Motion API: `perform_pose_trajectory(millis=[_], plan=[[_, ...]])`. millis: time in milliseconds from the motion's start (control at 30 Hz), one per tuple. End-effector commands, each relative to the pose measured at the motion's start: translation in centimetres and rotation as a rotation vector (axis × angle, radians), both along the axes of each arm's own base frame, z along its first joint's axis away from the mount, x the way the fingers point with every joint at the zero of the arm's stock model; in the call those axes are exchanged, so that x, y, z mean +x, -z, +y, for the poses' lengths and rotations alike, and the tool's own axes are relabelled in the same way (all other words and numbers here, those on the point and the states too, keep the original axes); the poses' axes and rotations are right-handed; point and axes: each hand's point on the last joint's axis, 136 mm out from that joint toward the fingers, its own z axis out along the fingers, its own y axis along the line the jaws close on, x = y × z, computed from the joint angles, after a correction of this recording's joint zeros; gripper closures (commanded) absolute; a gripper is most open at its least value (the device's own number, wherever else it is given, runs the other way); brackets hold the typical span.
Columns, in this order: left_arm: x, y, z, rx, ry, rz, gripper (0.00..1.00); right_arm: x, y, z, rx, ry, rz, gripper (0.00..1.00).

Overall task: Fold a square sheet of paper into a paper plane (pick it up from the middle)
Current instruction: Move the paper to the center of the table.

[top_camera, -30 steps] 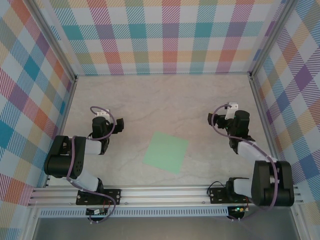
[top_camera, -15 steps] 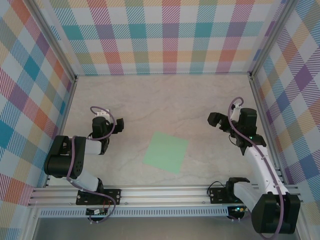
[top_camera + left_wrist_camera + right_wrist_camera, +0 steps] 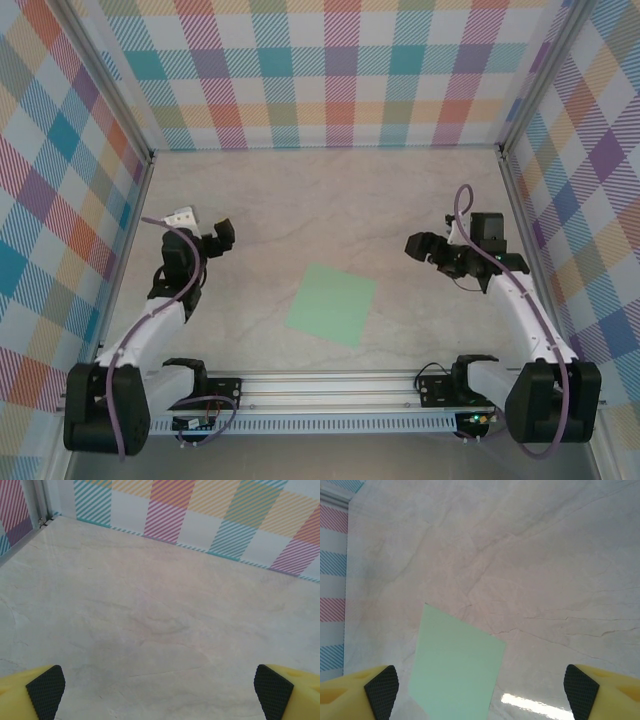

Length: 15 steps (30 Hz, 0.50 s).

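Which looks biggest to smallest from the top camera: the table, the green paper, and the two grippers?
1. the table
2. the green paper
3. the left gripper and the right gripper: they look about alike, so I won't rank them.

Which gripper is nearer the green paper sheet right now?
Right. The right gripper hangs just beyond the far-right corner of the green paper sheet; the left gripper sits farther off, beyond its far-left side.

White-black arms [image 3: 150, 325], purple cables [image 3: 458, 205]
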Motion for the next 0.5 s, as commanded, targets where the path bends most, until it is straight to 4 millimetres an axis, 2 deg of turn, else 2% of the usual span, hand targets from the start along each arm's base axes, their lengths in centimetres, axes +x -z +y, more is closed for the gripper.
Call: perform_pose_trajectory(millis=[0,67,133,167,267,333,467], plan=[[-2.4,1.8,-0.7,-0.113,-0.008,0.171,0.0,-0.6,-0.5,1.8,0.016,-0.073,0.052,0.14],[-3.0,1.7,-0.9,-0.182,-0.033,0.212,0.0,-0.3,0.1,3.1,-0.002,-0.108,0.079,0.17],[-4.0,2.4,-0.2,-0.282,-0.136,0.282,0.0,-0.4,0.7,5.3,-0.036,-0.168,0.117,0.19],[-4.2,2.6,-0.8,-0.313,-0.117,0.307,0.0,-0.7,1.0,6.4,-0.064,-0.2,0.14,0.2],[-4.9,3.5,-4.5,-0.426,0.051,0.412,0.0,-1.8,2.7,9.2,-0.168,-0.256,0.223,0.25],[-5.5,3.9,-6.5,-0.497,0.144,0.46,0.0,-3.2,3.9,10.9,-0.16,-0.257,0.256,0.26],[-7.1,4.8,-8.3,-0.556,0.219,0.539,0.0,-6.3,6.0,13.7,-0.121,-0.293,0.334,0.26]])
